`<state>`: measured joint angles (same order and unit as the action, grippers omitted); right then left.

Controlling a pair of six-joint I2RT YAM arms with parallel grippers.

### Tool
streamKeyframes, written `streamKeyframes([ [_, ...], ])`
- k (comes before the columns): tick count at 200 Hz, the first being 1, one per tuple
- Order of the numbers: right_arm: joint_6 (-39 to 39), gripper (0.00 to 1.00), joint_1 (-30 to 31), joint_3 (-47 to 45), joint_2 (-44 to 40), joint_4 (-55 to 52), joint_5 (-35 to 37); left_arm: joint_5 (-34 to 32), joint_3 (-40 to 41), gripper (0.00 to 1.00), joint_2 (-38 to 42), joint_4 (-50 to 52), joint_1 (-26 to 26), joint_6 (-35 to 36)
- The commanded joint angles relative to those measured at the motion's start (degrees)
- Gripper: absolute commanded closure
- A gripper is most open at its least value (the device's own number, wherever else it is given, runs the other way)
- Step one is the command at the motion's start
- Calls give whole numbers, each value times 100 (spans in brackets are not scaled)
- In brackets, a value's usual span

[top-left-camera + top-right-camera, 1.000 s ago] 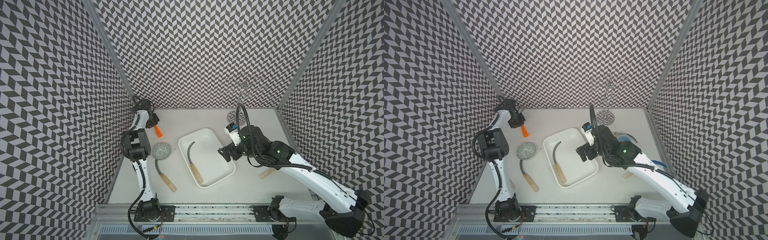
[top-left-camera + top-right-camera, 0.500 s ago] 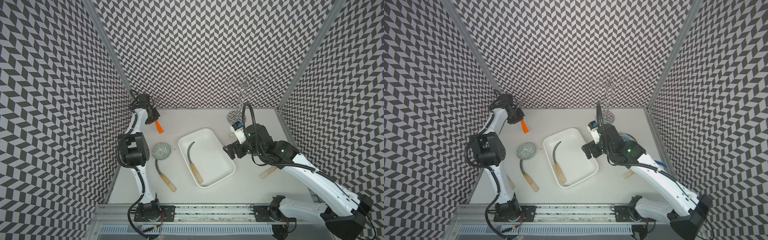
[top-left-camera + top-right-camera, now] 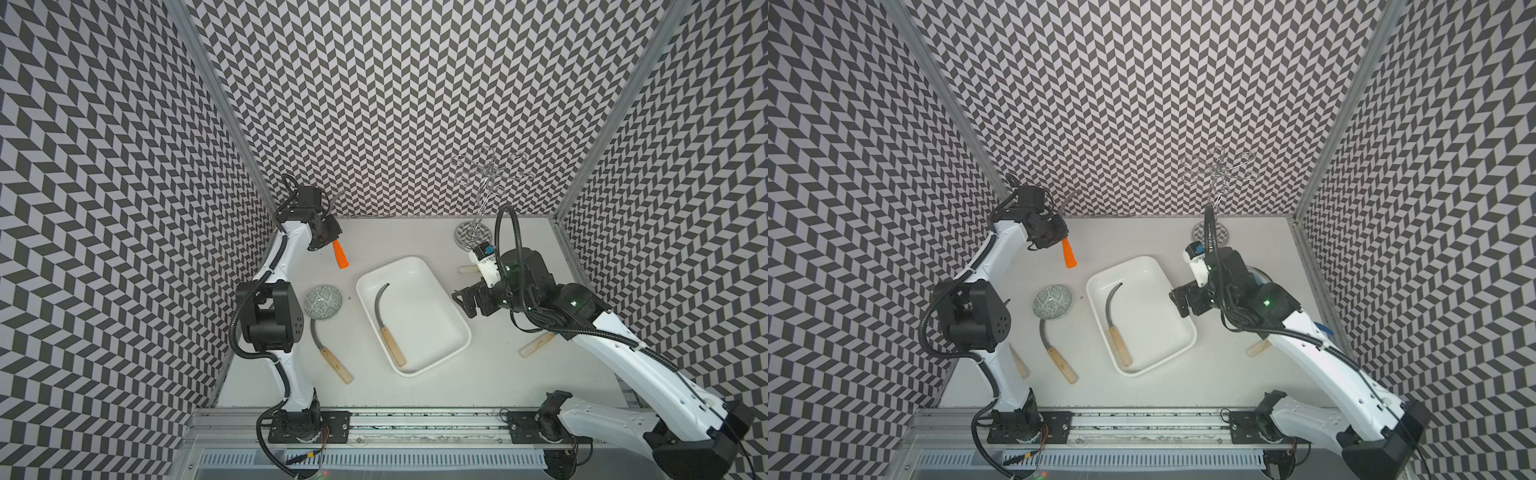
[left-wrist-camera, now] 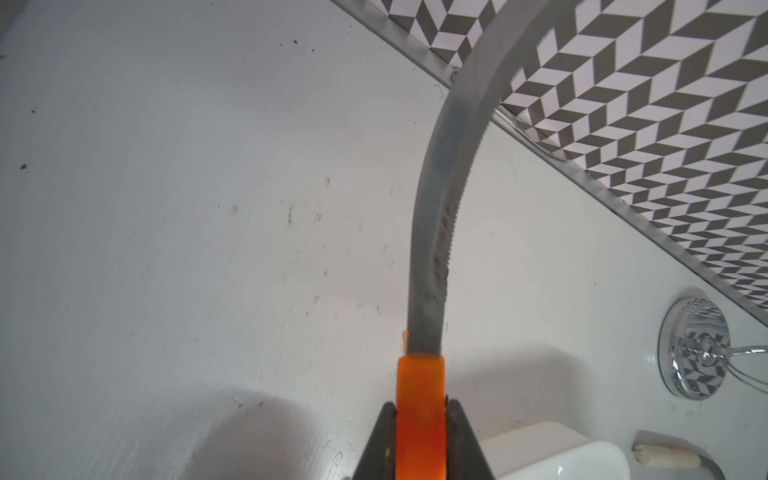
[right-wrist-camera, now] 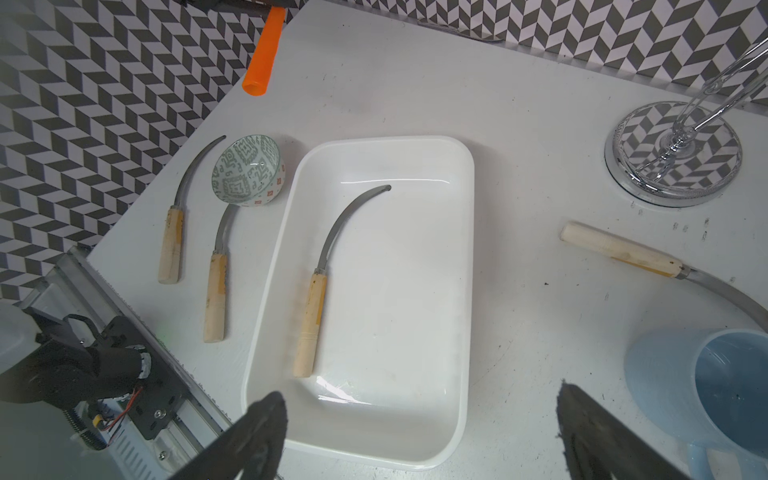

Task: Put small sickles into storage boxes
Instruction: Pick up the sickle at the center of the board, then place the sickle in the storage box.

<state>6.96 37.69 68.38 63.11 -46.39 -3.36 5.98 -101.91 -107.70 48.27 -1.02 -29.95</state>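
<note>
My left gripper (image 3: 326, 237) (image 4: 420, 405) is shut on the orange handle (image 4: 419, 395) of a small sickle (image 3: 340, 253) (image 3: 1069, 253), held above the table's far left; its curved blade (image 4: 440, 208) points to the back wall. The white storage box (image 3: 428, 316) (image 3: 1154, 316) (image 5: 395, 311) lies mid-table with a wooden-handled sickle (image 3: 384, 320) (image 5: 316, 291) in it. My right gripper (image 3: 465, 299) (image 5: 419, 399) hangs open and empty at the box's right edge. Loose sickles lie left of the box (image 3: 332, 365) (image 5: 216, 291) (image 5: 170, 245) and right of it (image 3: 536, 345) (image 5: 619, 251).
A patterned bowl (image 3: 323, 302) (image 5: 249, 170) stands left of the box, over one sickle's blade tip. A chrome rack (image 3: 473, 239) (image 5: 673, 153) stands at the back right. A light blue mug (image 5: 706, 382) sits under my right arm.
My left arm has lifted the orange-handled sickle and carried it a little rightward. My right gripper has shifted slightly rightward at the box's right edge, still open.
</note>
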Motion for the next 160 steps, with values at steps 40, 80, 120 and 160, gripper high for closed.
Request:
streamKeyframes([
  [40,240,0,-7,-234,-307,-72,-192,95,1052,92,1229,-283,-252,-386],
  [80,425,0,-6,-421,-387,-126,-253,226,1574,92,1821,-387,-412,-402],
  [120,879,0,-6,-249,-370,-52,42,331,2135,92,2227,-503,-587,-422],
  [160,1279,0,-3,-205,-404,46,72,460,2352,92,2349,-491,-763,-412],
])
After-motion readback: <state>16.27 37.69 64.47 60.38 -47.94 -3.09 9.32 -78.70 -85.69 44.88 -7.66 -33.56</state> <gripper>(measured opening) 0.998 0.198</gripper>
